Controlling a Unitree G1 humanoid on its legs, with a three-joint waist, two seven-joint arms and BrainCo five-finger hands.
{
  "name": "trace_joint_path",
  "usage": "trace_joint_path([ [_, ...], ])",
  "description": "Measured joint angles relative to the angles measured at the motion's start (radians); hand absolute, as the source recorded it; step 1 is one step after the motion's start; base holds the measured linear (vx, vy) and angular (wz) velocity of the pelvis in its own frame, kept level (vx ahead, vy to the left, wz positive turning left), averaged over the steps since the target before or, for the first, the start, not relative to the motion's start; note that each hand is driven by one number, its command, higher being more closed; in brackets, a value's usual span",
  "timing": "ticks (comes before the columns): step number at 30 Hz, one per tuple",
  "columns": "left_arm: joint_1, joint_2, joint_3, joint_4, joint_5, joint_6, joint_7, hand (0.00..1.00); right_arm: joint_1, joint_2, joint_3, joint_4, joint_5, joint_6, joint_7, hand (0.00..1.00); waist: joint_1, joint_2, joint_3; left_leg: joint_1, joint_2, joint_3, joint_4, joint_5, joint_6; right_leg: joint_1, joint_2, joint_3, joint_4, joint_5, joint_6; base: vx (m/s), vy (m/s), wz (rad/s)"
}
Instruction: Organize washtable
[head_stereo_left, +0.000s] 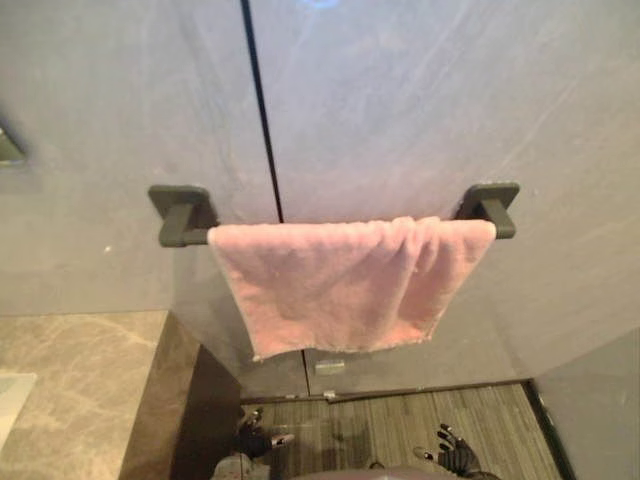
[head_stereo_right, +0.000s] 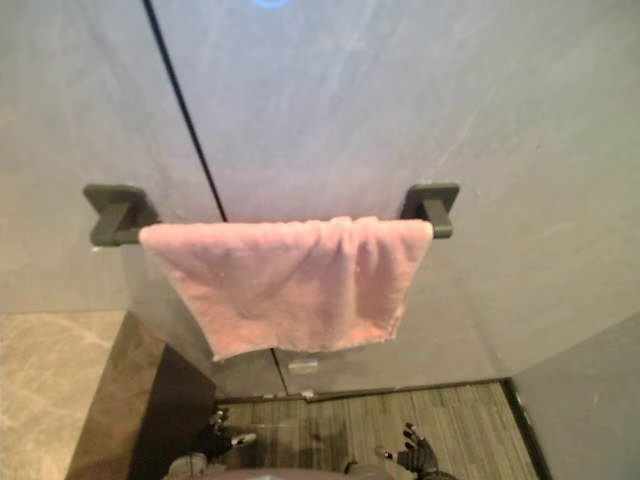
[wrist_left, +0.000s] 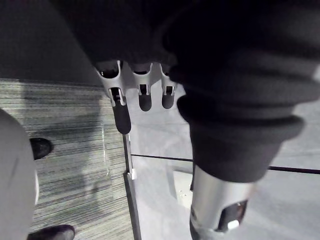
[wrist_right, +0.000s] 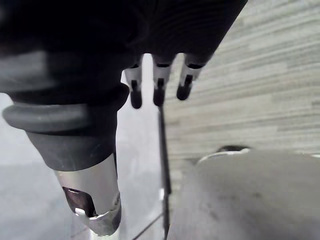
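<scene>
Down low over the striped floor (head_stereo_left: 400, 420), left hand (wrist_left: 121, 112) and right hand (wrist_right: 157, 90), both dangling slack with fingers straight and nothing held. Up ahead on the grey wall (head_stereo_left: 400, 100), pink towel (head_stereo_left: 345, 285) draped over the dark towel bar (head_stereo_left: 183, 215), bunched and creased toward the right bracket, lower hem running aslant, marble counter (head_stereo_left: 70, 390) off to the lower left. Looks soft, light and limp, likely to slide along the smooth bar if tugged from one side, so probably best pinched at the hanging edge near both corners and eased level.
</scene>
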Motion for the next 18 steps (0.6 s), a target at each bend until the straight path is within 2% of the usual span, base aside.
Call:
trace_joint_path([
  [2,-0.021,-0.001,-0.003,0.002,0.001,0.000,0.007,0.00,-0.034,-0.005,0.007,0.007,-0.001,0.000,0.000,0.00,-0.006,0.003,0.017,-0.022,0.000,-0.001,0.016,0.002,0.000,-0.053,0.001,0.021,0.077,-0.007,0.005,-0.06,-0.002,-0.09],
  [3,-0.037,-0.001,-0.005,0.004,0.001,0.000,0.008,0.00,-0.043,-0.008,0.009,0.007,0.000,0.000,0.000,0.00,-0.008,-0.005,0.030,-0.034,-0.004,-0.010,0.030,0.003,0.000,-0.082,0.001,0.055,0.138,-0.024,0.006,-0.06,-0.006,0.20],
  [6,-0.067,0.003,-0.012,0.025,0.008,0.000,0.009,0.00,-0.043,-0.006,0.014,0.007,0.000,-0.001,-0.001,0.00,-0.010,-0.013,0.030,-0.070,0.002,-0.053,0.053,0.007,0.006,-0.111,-0.005,0.099,0.195,-0.045,0.009,-0.07,-0.003,0.48],
  [7,-0.078,0.008,-0.018,0.026,0.016,0.000,0.009,0.00,-0.043,-0.001,0.030,0.008,0.001,-0.001,-0.001,0.00,-0.011,-0.022,0.038,-0.088,-0.005,-0.079,0.060,0.016,0.001,-0.131,-0.020,0.130,0.268,-0.099,-0.002,-0.08,-0.073,0.80],
  [8,-0.080,0.015,-0.018,0.027,0.024,0.000,0.009,0.00,-0.043,-0.001,0.033,0.010,0.001,0.000,-0.001,0.00,-0.010,-0.033,0.038,-0.096,-0.008,-0.096,0.068,0.018,-0.002,-0.139,-0.028,0.143,0.321,-0.127,-0.002,-0.05,-0.119,0.91],
  [10,-0.078,0.041,-0.019,0.032,0.033,0.000,0.012,0.00,-0.038,0.010,0.050,0.027,0.001,0.000,0.000,0.00,-0.006,-0.068,0.016,-0.153,-0.003,-0.158,0.111,0.030,-0.024,-0.138,-0.076,0.194,0.455,-0.178,0.027,-0.04,-0.265,0.85],
  [11,-0.077,0.045,-0.019,0.035,0.033,0.000,0.013,0.00,-0.044,0.015,0.049,0.027,0.001,0.000,0.000,0.00,-0.007,-0.074,0.012,-0.171,-0.001,-0.173,0.127,0.033,-0.030,-0.139,-0.092,0.212,0.465,-0.182,0.033,-0.07,-0.371,0.72],
  [12,-0.082,0.050,-0.016,0.040,0.033,0.002,0.015,0.00,-0.069,0.023,0.048,0.029,0.001,0.000,0.000,0.00,-0.007,-0.093,0.007,-0.218,0.007,-0.186,0.160,0.043,-0.055,-0.146,-0.079,0.251,0.435,-0.195,0.058,-0.09,-0.282,0.37],
  [13,-0.086,0.048,-0.010,0.041,0.033,0.003,0.016,0.00,-0.082,0.019,0.048,0.029,0.001,0.000,0.000,0.00,0.002,-0.078,0.007,-0.231,0.022,-0.184,0.161,0.047,-0.062,-0.152,-0.059,0.254,0.413,-0.195,0.058,-0.16,-0.311,-0.05],
  [14,-0.085,0.033,-0.012,0.042,0.034,0.003,0.017,0.00,-0.105,0.016,0.050,0.026,0.001,-0.002,0.000,0.00,0.026,-0.044,0.006,-0.258,0.060,-0.175,0.159,0.052,-0.071,-0.145,-0.011,0.284,0.347,-0.194,0.058,-0.20,-0.276,-0.39],
  [15,-0.090,0.018,-0.011,0.050,0.033,0.002,0.023,0.00,-0.126,0.008,0.054,0.026,0.002,-0.002,-0.001,0.00,0.038,-0.022,0.012,-0.286,0.090,-0.176,0.170,0.071,-0.089,-0.142,0.013,0.288,0.302,-0.198,0.053,-0.20,-0.256,-0.34],
  [16,-0.100,0.012,-0.012,0.061,0.033,0.001,0.026,0.00,-0.131,0.005,0.064,0.026,0.002,-0.002,-0.001,0.00,0.039,-0.014,0.018,-0.297,0.100,-0.179,0.179,0.080,-0.087,-0.143,0.022,0.282,0.296,-0.202,0.046,-0.22,-0.250,0.08],
  [18,-0.117,-0.007,-0.014,0.071,0.032,-0.003,0.032,0.00,-0.127,-0.010,0.096,0.026,0.002,-0.001,-0.001,0.00,0.031,0.008,0.034,-0.320,0.131,-0.231,0.179,0.126,-0.109,-0.140,0.059,0.226,0.314,-0.217,0.011,-0.27,-0.264,0.61],
])
